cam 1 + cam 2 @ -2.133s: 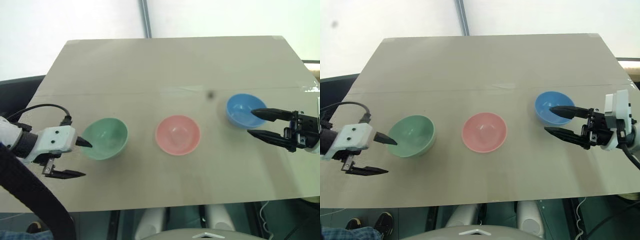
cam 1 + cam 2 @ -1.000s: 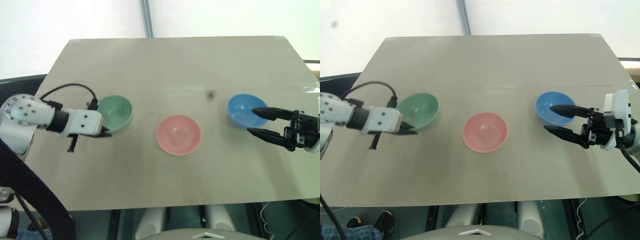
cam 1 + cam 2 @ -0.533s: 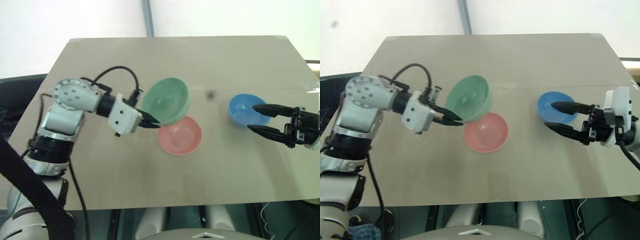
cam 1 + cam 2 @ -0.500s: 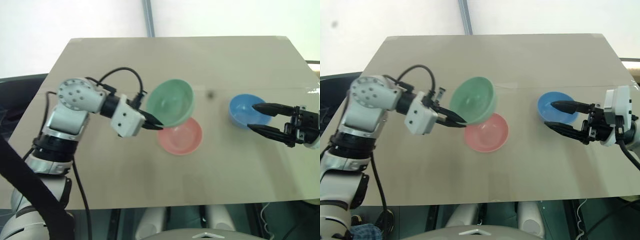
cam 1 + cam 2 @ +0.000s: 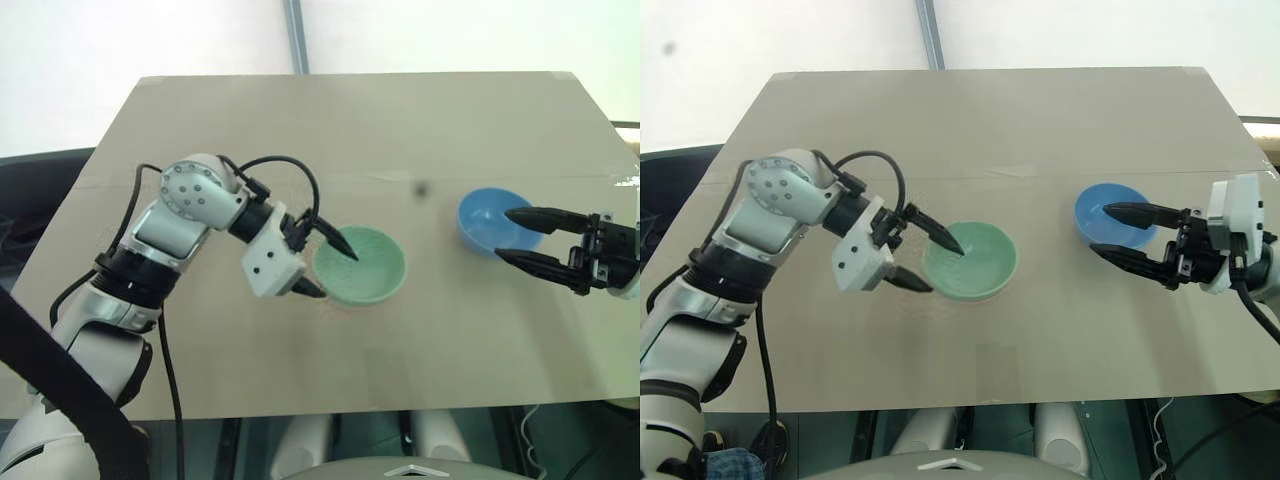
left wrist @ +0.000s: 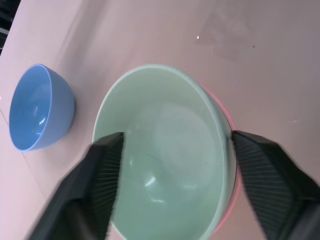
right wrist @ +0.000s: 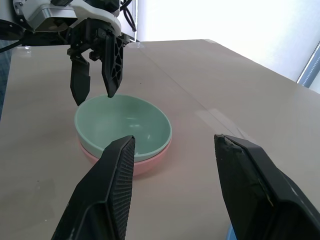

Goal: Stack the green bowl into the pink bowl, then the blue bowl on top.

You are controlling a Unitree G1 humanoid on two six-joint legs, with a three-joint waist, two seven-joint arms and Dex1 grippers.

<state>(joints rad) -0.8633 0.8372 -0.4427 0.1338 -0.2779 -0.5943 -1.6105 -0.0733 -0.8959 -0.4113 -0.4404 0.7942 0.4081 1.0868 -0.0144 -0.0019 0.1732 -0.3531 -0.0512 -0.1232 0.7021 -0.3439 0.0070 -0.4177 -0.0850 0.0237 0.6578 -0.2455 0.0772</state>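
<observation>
The pink bowl point(image 7: 145, 161) is mostly hidden, only its rim showing under the green bowl point(image 5: 362, 264) nested in it at the table's point(image 5: 330, 130) middle; the left gripper point(image 5: 325, 264) straddles their near-left rim, released. The right gripper point(image 5: 518, 237), open and empty, hovers above and beside the blue bowl at the right.

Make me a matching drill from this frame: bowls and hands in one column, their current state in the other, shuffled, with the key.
Column 1
1. green bowl
2. pink bowl
3. blue bowl
4. left hand

Column 2
A. alone on the table, with the right hand open above and beside it
B. underneath, only a rim edge showing
C. open, fingers either side of the green bowl's rim
D. nested inside another bowl

Pairs: 1-D, 2-B, 3-A, 4-C
</observation>
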